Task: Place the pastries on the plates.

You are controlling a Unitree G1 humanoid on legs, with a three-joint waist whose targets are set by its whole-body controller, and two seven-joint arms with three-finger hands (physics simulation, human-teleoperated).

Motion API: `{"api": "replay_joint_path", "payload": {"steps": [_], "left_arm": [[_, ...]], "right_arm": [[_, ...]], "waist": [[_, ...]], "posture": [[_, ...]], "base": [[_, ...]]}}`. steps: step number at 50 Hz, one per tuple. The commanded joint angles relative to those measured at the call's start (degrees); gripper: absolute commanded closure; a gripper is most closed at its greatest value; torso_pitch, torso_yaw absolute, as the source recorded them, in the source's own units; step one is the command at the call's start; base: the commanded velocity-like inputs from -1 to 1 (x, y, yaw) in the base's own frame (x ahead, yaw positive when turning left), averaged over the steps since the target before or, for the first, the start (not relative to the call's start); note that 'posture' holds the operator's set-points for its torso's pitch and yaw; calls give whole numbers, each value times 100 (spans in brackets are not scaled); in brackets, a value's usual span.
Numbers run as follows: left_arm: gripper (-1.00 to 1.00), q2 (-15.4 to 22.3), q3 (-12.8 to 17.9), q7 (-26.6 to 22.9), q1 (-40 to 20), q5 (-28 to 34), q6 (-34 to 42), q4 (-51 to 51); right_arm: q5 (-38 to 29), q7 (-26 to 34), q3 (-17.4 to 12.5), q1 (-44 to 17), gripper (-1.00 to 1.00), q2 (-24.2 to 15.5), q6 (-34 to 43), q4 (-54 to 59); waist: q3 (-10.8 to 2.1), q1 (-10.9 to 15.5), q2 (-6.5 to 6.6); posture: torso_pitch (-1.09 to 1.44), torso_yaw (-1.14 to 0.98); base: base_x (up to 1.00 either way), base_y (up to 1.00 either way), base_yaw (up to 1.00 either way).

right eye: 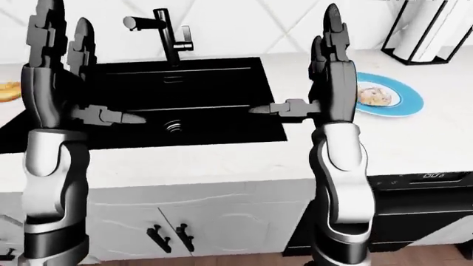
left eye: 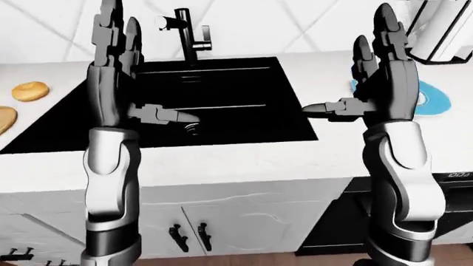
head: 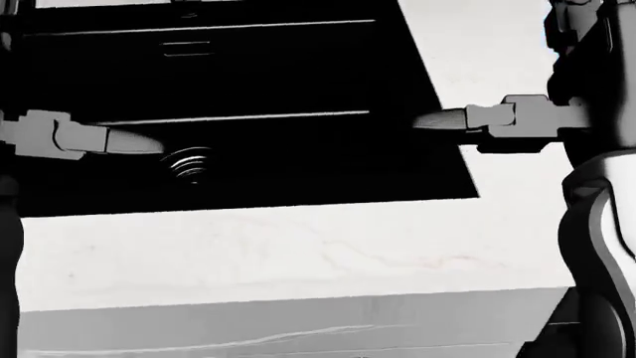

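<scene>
A blue plate (right eye: 403, 97) lies on the white counter at the right of the right-eye view and holds a speckled pastry (right eye: 375, 95). A round golden pastry (left eye: 31, 91) rests on the counter left of the sink in the left-eye view. The edge of a brown plate shows below it. My left hand (left eye: 137, 69) is raised over the sink's left side, fingers straight up and open, holding nothing. My right hand (left eye: 359, 69) is raised open at the sink's right edge, just left of the plate, also holding nothing.
A black sink (head: 248, 82) with a round drain (head: 189, 165) fills most of the head view. A black faucet (left eye: 186, 33) stands behind the sink. A paper towel holder (left eye: 443, 27) stands at top right. White cabinet doors (left eye: 222, 221) and a dark appliance (right eye: 414, 205) sit below the counter.
</scene>
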Motion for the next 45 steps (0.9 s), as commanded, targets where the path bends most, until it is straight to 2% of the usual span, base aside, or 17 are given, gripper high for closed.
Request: {"api": "replay_joint_path", "payload": {"steps": [1,2,3,7,9,10,14,17,18,19,26,34,37,39,40,41,45], "left_arm": [[-100,94,182,52,-63,14,-83,-109],[-100,99,182,49,-71,14,-69,-116],[-100,100,184,52,-77,18,-69,-116],[-100,103,178,48,-106,38,-78,-102],[-100,106,177,50,-115,62,-103,-58],[-100,108,174,38,-102,64,-99,-77],[-100,117,198,37,-90,49,-86,-103],[-100,105,188,48,-71,50,-67,-135],[-100,100,173,38,-62,62,-67,-142],[-100,90,169,43,-72,62,-67,-141],[-100,62,148,37,-59,119,-108,-105],[-100,110,190,46,-100,108,-90,-123],[-100,121,201,50,-74,127,-116,-110],[-100,120,199,41,-54,119,-116,-125],[-100,116,199,34,-44,117,-125,-118],[-100,114,198,38,-43,126,-134,-111],[-100,136,226,36,-43,123,-134,-115]], "right_arm": [[27,37,123,-173,-100,-37,-109,-86],[29,32,112,-176,-100,-35,-108,-80],[21,28,118,-167,-100,-33,-116,-84],[-30,15,132,-201,-100,-49,-76,-72],[-35,26,134,-209,-100,-50,-54,-78],[-116,26,169,-216,-100,-76,-5,-63],[-114,74,126,-200,-100,-37,-1,-76],[-96,66,105,-174,-100,-38,7,-129],[-76,70,96,-156,-100,-35,-5,-153],[-66,69,88,-138,-100,-37,-13,-164],[-14,58,96,-95,-100,-19,-133,-112],[31,42,94,-64,-100,-15,-158,-129],[28,37,102,-70,-100,-20,-166,-117],[32,47,110,-64,-100,-12,-184,-114],[54,49,105,-67,-100,-2,-184,-120],[46,61,120,-60,-100,-9,-193,-120],[46,76,117,-62,-100,-11,-171,-149]], "waist": [[-16,72,84],[-120,84,389],[-299,150,436],[-184,188,21],[106,153,-579],[86,44,-886],[-193,35,-336],[-193,78,229],[-143,147,29],[-126,109,151],[-110,157,-547],[-169,78,-410],[-117,51,-123],[-243,45,356],[-348,7,357],[-188,108,187],[-128,86,-58]], "posture": [[0,0],[0,0],[0,0],[0,0],[0,0],[0,0],[0,0],[0,0],[0,0],[0,0],[0,0],[0,0],[0,0],[0,0],[0,0],[0,0],[0,0]], "base": [[0,0,95],[0,0,95],[0,0,94],[0,23,70],[0,93,0],[0,73,0],[0,24,0],[0,22,0],[0,23,0],[0,41,0],[0,48,0],[0,48,0],[0,48,0],[0,48,0],[1,48,0],[3,48,0],[8,48,0]]}}
